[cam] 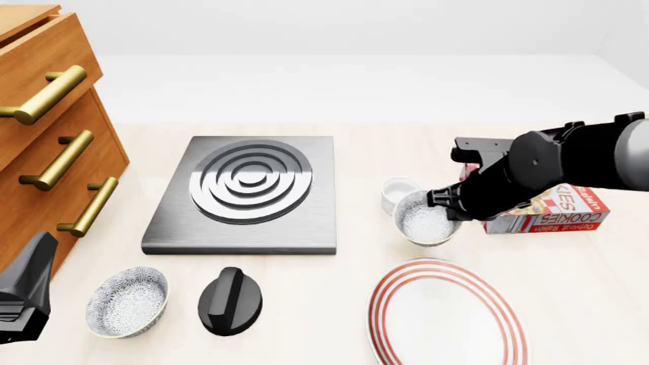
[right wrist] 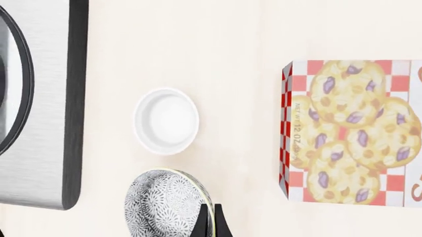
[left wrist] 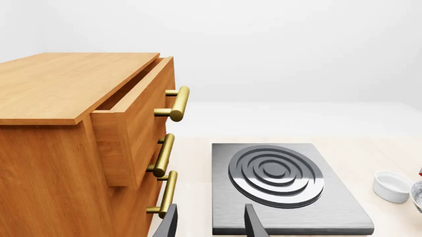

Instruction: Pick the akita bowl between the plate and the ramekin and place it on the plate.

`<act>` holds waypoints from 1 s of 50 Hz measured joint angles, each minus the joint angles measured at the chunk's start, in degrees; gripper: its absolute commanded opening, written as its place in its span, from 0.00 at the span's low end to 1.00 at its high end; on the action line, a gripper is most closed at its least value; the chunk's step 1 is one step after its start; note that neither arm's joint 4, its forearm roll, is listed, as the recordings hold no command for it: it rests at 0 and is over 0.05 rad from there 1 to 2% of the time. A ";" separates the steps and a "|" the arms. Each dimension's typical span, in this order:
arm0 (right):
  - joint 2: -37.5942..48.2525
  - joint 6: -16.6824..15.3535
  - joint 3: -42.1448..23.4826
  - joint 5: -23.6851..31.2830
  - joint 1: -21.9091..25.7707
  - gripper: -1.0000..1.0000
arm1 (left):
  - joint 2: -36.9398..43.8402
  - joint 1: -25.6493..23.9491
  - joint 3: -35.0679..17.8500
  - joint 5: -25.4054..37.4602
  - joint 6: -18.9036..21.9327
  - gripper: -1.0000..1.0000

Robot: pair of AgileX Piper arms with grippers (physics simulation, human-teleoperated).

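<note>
Akita bowl point(cam: 426, 219): between ramekin point(cam: 400, 192) and plate point(cam: 447, 315), tilted, right rim pinched.
Right tool point(cam: 447, 205): closed on bowl's rim.
Left tool point(left wrist: 209, 222): fingers apart, empty, near stove plate point(left wrist: 283, 185).

I log the akita bowl point(cam: 426, 220) centre-right of the front view: white, fine grey-black speckle. Plain white ramekin point(cam: 399, 194) above-left of it. Plate point(cam: 446, 315) lower right: white, red concentric rings. Stove plate point(cam: 243, 194) centre: grey, ringed. Cookie box point(cam: 552, 211) right: red-white check. Second speckled bowl point(cam: 127, 301) lower left
</note>
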 measured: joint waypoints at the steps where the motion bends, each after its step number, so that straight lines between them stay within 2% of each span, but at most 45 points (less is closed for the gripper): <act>1: -0.36 -0.12 -0.01 0.20 -0.07 0.00 | 0.00 0.00 0.00 0.00 0.00 1.00; 19: -7.49 -1.88 0.16 4.05 0.01 0.00 | 0.00 0.00 0.00 0.00 0.00 1.00; 42: -22.92 -7.50 1.38 13.72 -0.40 0.00 | 0.00 0.00 0.00 0.00 0.00 1.00; 50: -26.60 -8.28 2.96 16.16 1.05 0.00 | 0.00 0.00 0.00 0.00 0.00 1.00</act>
